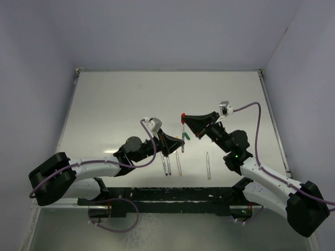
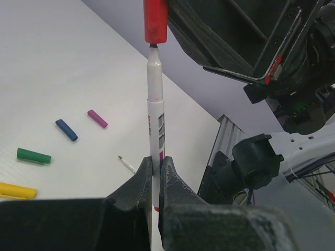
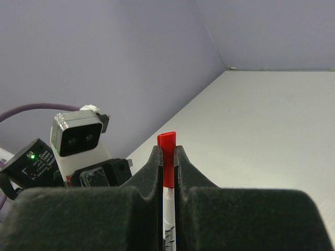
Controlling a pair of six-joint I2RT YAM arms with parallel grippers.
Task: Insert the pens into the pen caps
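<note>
My left gripper (image 2: pixel 155 164) (image 1: pixel 178 141) is shut on the lower barrel of a white pen (image 2: pixel 155 104) (image 1: pixel 183 130) and holds it upright above the table. My right gripper (image 3: pixel 168 154) (image 1: pixel 186 118) is shut on the red pen cap (image 3: pixel 168 157) (image 2: pixel 155 21) (image 1: pixel 182 115). The cap's mouth sits right over the pen's nib, in line with the barrel (image 3: pixel 168 219). Loose on the table lie a purple cap (image 2: pixel 97 118), a blue cap (image 2: pixel 66 130), a green cap (image 2: pixel 33 156) and a yellow cap (image 2: pixel 15 191).
Several more pens lie near the table's front edge: two together (image 1: pixel 166 164), one (image 1: pixel 179 164) beside them and one (image 1: pixel 208 165) further right. A green-tipped pen (image 2: pixel 127 164) lies just past my left fingers. Purple walls close in the table (image 1: pixel 131 104).
</note>
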